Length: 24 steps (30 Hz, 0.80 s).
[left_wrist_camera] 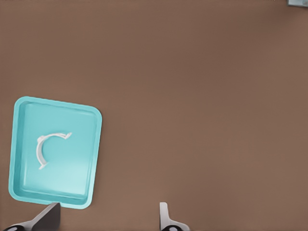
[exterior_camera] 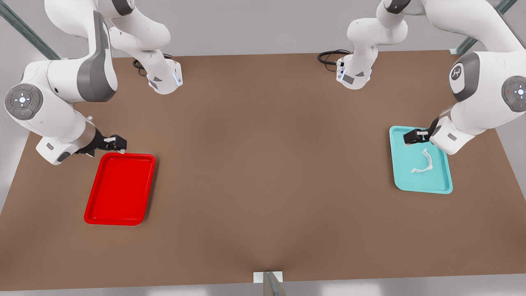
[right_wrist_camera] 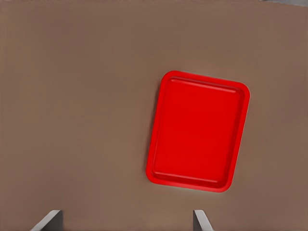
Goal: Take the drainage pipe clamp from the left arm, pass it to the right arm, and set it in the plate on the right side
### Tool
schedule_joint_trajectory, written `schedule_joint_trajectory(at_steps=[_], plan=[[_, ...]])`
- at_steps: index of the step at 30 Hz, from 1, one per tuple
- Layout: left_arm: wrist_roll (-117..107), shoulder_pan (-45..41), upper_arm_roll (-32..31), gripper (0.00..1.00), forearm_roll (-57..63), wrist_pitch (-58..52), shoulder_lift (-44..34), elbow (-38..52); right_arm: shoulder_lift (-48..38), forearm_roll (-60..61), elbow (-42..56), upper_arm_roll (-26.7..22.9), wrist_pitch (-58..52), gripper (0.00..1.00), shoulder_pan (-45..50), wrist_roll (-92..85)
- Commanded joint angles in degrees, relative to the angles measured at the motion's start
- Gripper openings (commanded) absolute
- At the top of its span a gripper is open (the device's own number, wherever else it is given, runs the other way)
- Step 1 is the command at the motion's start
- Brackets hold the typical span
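The white drainage pipe clamp (exterior_camera: 423, 163) (left_wrist_camera: 44, 147) lies loose in a teal tray (exterior_camera: 439, 183) (left_wrist_camera: 72, 180) at the front view's right. Just above that tray's far corner hovers my left gripper (exterior_camera: 415, 136) (left_wrist_camera: 108, 214), open and holding nothing, a short way from the clamp. At the front view's left lies the red plate (exterior_camera: 119, 189) (right_wrist_camera: 197, 130), with nothing in it. My right gripper (exterior_camera: 117, 144) (right_wrist_camera: 126, 219) hangs open and empty over the plate's far edge.
Both arm bases (exterior_camera: 164, 80) (exterior_camera: 353, 76) stand at the back of the brown table (exterior_camera: 263, 164), each with a black cable (exterior_camera: 331, 57) beside it. A metal post (exterior_camera: 268, 279) sits at the middle of the front edge. The wide stretch between the trays is bare tabletop.
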Motion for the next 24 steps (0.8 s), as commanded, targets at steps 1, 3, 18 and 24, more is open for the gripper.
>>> schedule_joint_trajectory(at_steps=[1, 3, 18, 24], plan=[[4.82, 0.09, 0.13, 1.00, 0.06, 2.54, 0.23, -0.81, -0.04, 0.01, 0.03, 0.00, 1.08, 1.00, 0.06, -0.11], [8.32, 1.50, 2.32, 1.00, 0.24, 10.27, 0.32, -7.14, -0.04, 0.01, 0.03, 0.00, 1.08, 1.00, -0.03, -0.11], [53.60, 7.12, 21.48, 1.00, -14.79, 59.85, 6.82, -41.24, 0.05, 0.10, -0.06, 0.00, 1.08, 1.00, -0.64, -0.99], [56.41, 8.44, 21.75, 1.00, -14.79, 63.01, 9.90, -43.70, -0.04, 0.10, -0.06, 0.00, 0.99, 1.00, -0.64, -0.99]])
